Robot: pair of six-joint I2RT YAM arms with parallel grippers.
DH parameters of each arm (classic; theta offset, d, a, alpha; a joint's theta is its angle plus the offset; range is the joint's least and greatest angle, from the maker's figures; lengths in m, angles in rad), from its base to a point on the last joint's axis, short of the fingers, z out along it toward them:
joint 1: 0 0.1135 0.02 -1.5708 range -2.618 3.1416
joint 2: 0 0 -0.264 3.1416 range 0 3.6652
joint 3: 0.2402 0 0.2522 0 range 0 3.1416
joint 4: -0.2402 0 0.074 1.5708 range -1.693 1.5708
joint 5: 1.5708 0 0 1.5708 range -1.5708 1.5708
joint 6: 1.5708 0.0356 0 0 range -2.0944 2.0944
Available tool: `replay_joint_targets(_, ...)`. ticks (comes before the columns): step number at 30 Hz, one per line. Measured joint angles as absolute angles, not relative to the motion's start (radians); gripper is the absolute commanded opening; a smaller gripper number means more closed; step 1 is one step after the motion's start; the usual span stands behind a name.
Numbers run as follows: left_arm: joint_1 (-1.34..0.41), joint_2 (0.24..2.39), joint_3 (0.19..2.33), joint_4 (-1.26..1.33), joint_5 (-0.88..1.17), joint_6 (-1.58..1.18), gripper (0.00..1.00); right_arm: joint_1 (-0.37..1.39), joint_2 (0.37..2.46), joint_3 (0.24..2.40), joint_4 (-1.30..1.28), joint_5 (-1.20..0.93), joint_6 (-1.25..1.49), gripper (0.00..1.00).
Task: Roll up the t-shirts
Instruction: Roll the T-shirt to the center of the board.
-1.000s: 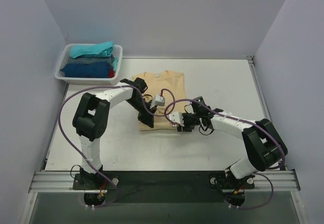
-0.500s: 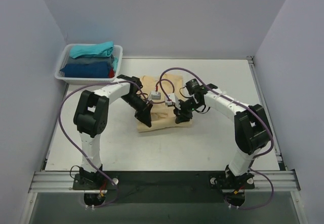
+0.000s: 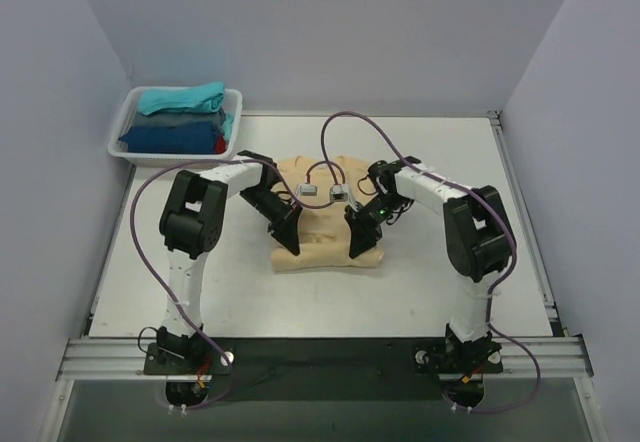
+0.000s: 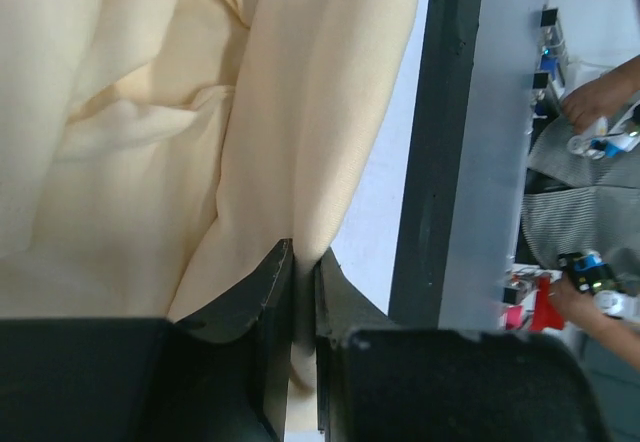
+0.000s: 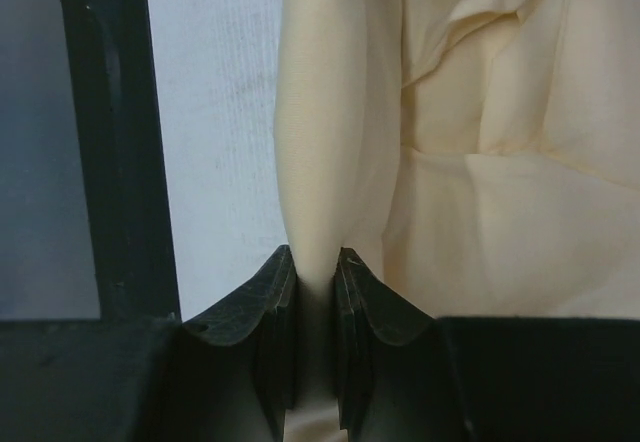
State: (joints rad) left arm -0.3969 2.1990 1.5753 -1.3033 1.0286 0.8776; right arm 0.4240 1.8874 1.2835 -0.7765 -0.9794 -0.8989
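Note:
The pale tan t-shirt (image 3: 325,242) lies bunched in the middle of the table, between the two arms. My left gripper (image 3: 290,240) is shut on its near left edge; in the left wrist view the gripper (image 4: 304,254) pinches a fold of tan cloth (image 4: 300,112). My right gripper (image 3: 361,243) is shut on the near right edge, and in the right wrist view it (image 5: 316,255) clamps a fold of the same cloth (image 5: 330,142). Other t-shirts sit stacked in the basket: teal (image 3: 180,99), grey (image 3: 185,119), dark blue (image 3: 165,140) and a bit of red (image 3: 220,145).
The white plastic basket (image 3: 113,134) stands at the back left corner of the table. Purple cables loop from both arms over the shirt. Grey walls close in the left, back and right sides. A black rail (image 3: 320,354) runs along the near edge.
My right gripper turned and closed at the shirt's near right edge. The left gripper kept its hold, and the cloth has bunched and shifted toward the near edge.

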Motion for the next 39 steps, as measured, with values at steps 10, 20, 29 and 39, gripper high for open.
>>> replay_joint_targets(10, -0.376, 2.326, 1.665, -1.310, 1.029, 0.714, 0.00, 0.365, 2.083, 1.393, -0.886, -1.068, -0.826, 0.00)
replay_joint_targets(20, -0.373, 2.368, 1.727, -1.307, 1.012, 0.643, 0.00, 0.340, 2.172, 1.451, -0.928, -1.069, -0.753, 0.00)
replay_joint_targets(29, -0.342, 2.286, 1.594, -1.137, 0.961, 0.526, 0.33, 0.341, 2.292, 1.554, -0.957, -1.048, -0.607, 0.00)
replay_joint_targets(39, -0.296, 1.712, 1.385, -0.868, 0.737, 0.566, 0.58, 0.341, 2.320, 1.601, -1.025, -0.968, -0.538, 0.00)
